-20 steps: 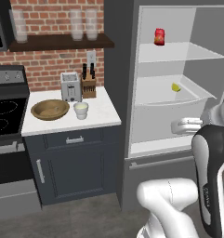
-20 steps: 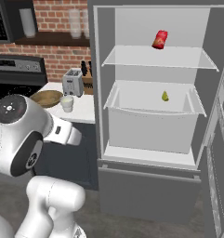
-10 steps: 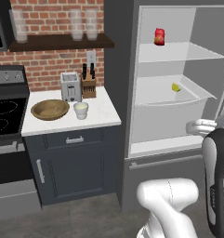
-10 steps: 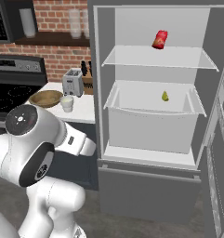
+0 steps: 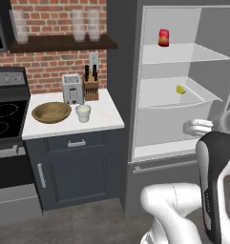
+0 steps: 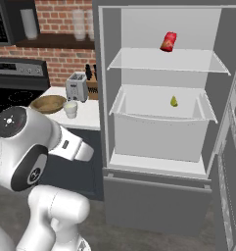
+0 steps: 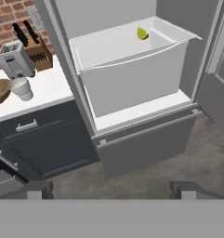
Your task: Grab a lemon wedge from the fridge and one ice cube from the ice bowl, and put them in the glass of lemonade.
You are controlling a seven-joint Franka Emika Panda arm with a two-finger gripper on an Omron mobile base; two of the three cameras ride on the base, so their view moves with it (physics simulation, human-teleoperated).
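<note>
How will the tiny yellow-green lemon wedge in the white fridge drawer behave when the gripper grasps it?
The tiny yellow-green lemon wedge is far smaller than the white fridge drawer, so it is probably very light. Its tapered shape may slip between closing fingers. It rests loose on a smooth floor, so a nudge would likely slide it.

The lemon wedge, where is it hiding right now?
The lemon wedge sits inside the open fridge, in the white drawer bin below the shelf with the red packet, near the bin's back right corner.

ice bowl (image 5: 51, 112): matt brown wood | fridge (image 6: 161, 147): smooth white interior
</note>
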